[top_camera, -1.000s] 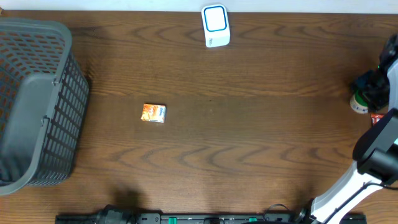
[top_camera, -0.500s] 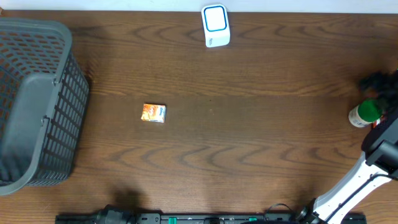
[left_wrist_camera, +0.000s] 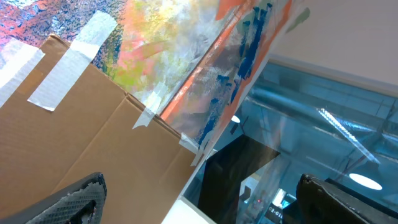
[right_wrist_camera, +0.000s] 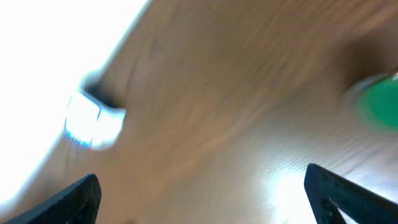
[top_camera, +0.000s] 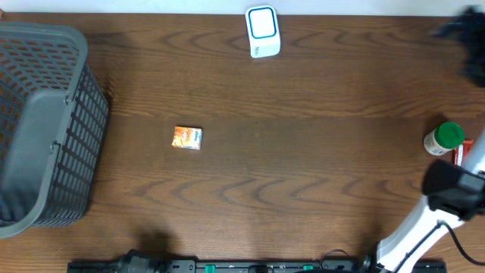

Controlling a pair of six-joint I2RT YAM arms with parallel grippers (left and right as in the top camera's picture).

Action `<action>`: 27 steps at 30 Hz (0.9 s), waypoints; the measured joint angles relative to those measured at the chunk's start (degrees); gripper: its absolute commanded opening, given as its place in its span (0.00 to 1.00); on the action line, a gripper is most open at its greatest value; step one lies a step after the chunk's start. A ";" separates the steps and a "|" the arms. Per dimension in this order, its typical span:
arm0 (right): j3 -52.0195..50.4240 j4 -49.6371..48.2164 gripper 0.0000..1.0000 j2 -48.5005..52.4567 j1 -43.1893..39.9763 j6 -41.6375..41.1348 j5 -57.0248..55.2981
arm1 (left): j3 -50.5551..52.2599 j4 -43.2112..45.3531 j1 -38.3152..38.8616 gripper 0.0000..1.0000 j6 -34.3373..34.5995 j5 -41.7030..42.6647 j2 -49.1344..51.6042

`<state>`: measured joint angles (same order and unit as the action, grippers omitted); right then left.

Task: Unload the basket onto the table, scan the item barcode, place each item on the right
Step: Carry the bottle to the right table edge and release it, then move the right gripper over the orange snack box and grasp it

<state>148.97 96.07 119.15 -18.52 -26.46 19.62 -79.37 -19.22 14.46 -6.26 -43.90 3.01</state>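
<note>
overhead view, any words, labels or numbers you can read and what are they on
No text can be read in any view.
Box: orange and blue print, too small to read.
Scanner: a small mark below its blue frame, too small to read.
Bottle: label too small to read.
Wrist views: no words show; the right one is blurred.

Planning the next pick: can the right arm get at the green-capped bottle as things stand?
Probably yes. The green-capped bottle stands upright near the table's right edge, beside the right arm, nothing over it; a red item lies close by. The right gripper is open and empty.
</note>
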 measured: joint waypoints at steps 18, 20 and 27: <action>-35.43 -28.96 0.99 2.58 50.82 -8.24 -5.27 | 0.00 0.00 0.00 0.98 0.00 0.00 0.00; -37.62 -32.65 0.99 3.21 53.53 -9.25 -5.66 | 0.00 0.00 0.00 0.98 0.00 0.00 0.00; -38.71 -42.77 0.99 5.68 61.59 -10.82 -6.82 | 0.00 0.00 0.00 0.98 0.00 0.02 0.00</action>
<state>110.26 53.30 124.84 43.07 -37.28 12.80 -79.37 -19.22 14.46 -6.26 -43.88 3.01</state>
